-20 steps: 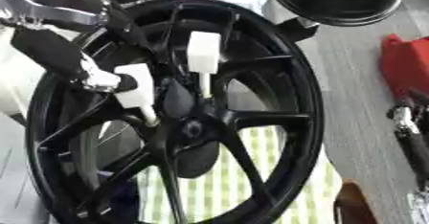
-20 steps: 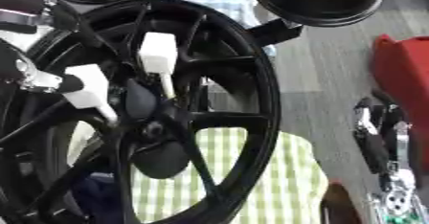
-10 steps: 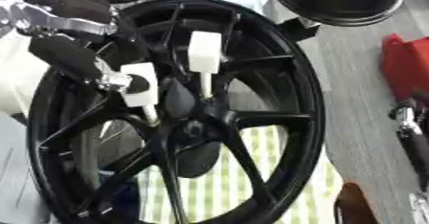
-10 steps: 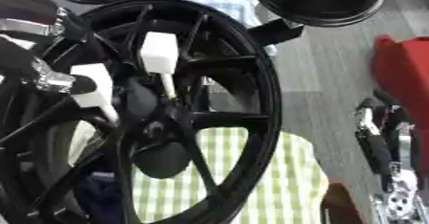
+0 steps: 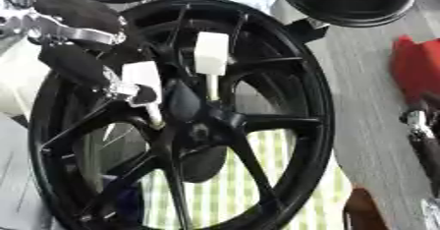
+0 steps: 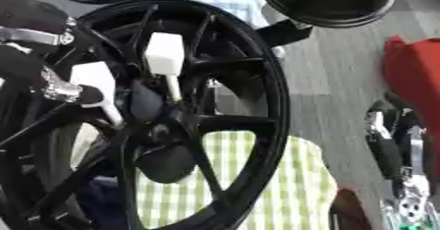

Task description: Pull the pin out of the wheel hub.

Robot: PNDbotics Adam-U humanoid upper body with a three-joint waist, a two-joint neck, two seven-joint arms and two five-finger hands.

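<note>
Left hand (image 5: 103,79) pinching white-headed pin (image 5: 143,76) beside black wheel hub (image 5: 202,128); second white pin (image 5: 211,53) upright, just beside. Right hand (image 6: 391,140) at right edge, fingers indiscernible.

Workshop, black wheel rims (image 5: 309,101), red tool (image 6: 412,76)

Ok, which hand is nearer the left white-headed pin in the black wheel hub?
Left. The left hand has its fingers pinching the left white-headed pin in the black wheel hub. The right hand hangs far right, outside the rim.
</note>
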